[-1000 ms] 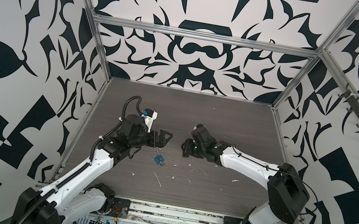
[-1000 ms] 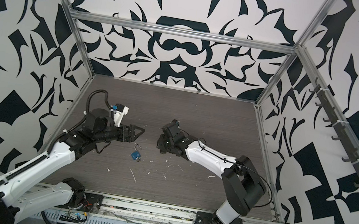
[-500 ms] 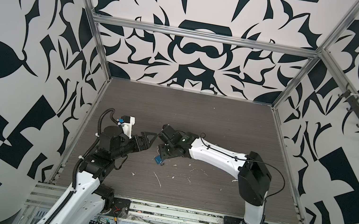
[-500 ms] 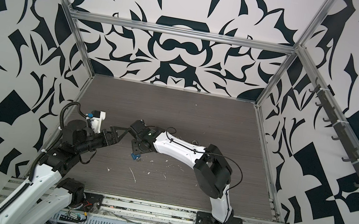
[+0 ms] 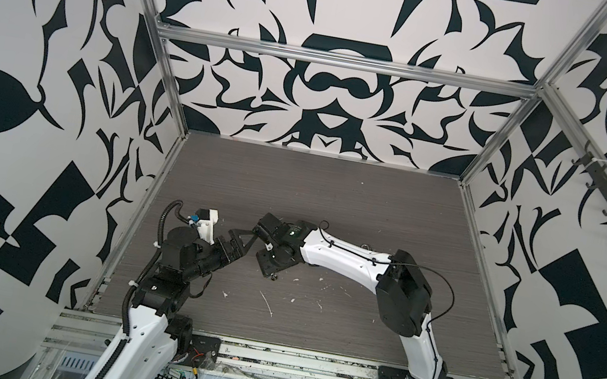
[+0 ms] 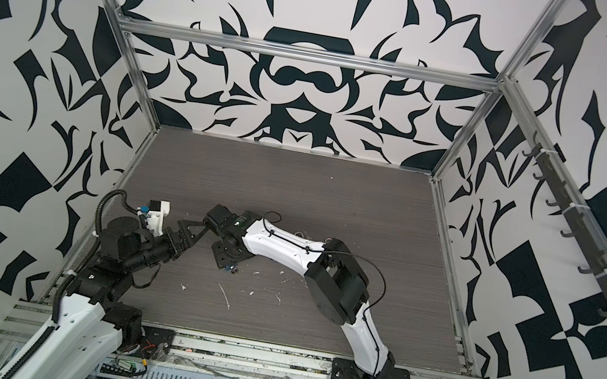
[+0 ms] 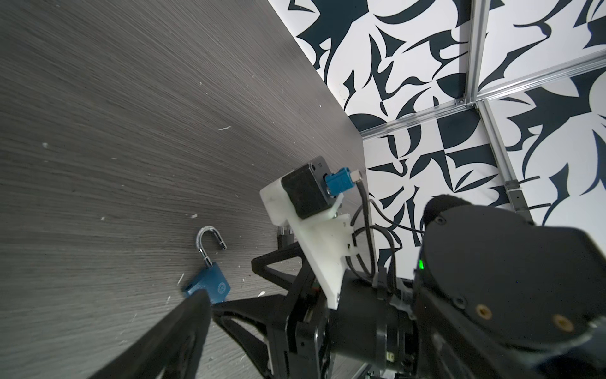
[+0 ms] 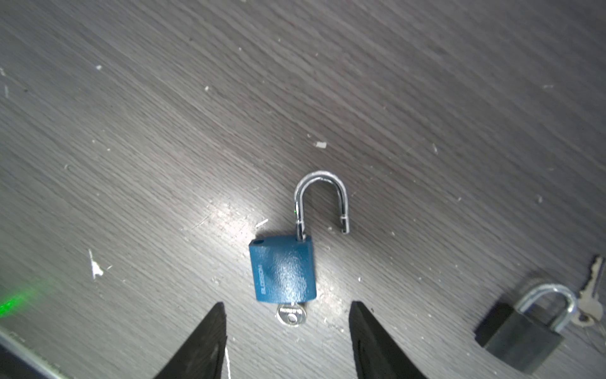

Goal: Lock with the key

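Padlock (image 8: 283, 269), blue, shackle (image 8: 319, 176) swung open, flat on the table (image 8: 131, 131) toward its left edge.
Key (image 8: 291, 315) sits in its base; right gripper (image 8: 288, 305) straddles it, jaws partly apart, gripping nothing; left gripper (image 5: 234, 248) alongside, spread wide, empty.

The worktop (image 8: 426, 98) was grey wood-grain laminate, matt with a faint sheen and flecked with pale chips. The blue padlock (image 8: 282, 269) had a painted body with a pebbled, semi-gloss coat. Its shackle (image 8: 320, 177) was polished, mirror-bright metal, and the key (image 8: 291, 316) in it was plain silvery metal. The dark padlock (image 8: 519, 339) looked smooth and dull under a bright metal hoop (image 8: 547, 288). The fingers (image 8: 203, 347) of the right claw (image 8: 288, 308) were matt black plastic.
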You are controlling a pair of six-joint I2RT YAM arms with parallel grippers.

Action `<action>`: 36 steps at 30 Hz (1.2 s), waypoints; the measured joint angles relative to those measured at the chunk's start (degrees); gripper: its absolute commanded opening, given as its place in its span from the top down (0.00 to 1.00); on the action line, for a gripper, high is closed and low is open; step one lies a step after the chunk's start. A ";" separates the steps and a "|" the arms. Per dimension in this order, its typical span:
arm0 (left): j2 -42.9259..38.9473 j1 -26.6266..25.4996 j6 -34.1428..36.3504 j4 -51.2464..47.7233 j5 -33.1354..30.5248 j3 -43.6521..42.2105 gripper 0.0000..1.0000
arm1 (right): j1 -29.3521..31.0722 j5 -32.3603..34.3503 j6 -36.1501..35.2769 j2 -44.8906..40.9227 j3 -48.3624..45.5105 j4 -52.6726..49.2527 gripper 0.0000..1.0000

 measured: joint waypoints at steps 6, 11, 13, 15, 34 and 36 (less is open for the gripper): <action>-1.70 0.79 -1.44 -0.46 0.02 -1.20 0.00 | -0.09 -0.37 -0.13 2.23 2.43 -0.70 0.39; -2.19 1.11 -2.16 -1.09 0.13 -2.14 0.00 | -0.24 -0.52 -0.13 4.46 3.85 -1.01 0.40; -2.43 1.22 -2.36 -1.77 0.15 -2.36 0.00 | -0.37 -0.48 -0.13 5.25 4.07 -1.33 0.41; -2.86 1.33 -2.49 -2.29 0.17 -2.36 0.00 | -0.48 -0.39 -0.15 5.81 4.11 -1.66 0.42; -3.67 1.75 -2.93 0.96 2.38 -2.36 0.00 | 0.46 0.79 -0.39 6.75 3.76 -3.15 0.51; -3.15 1.75 -2.89 1.53 2.71 -2.36 0.00 | 0.46 0.96 -0.39 6.56 3.26 -2.71 0.53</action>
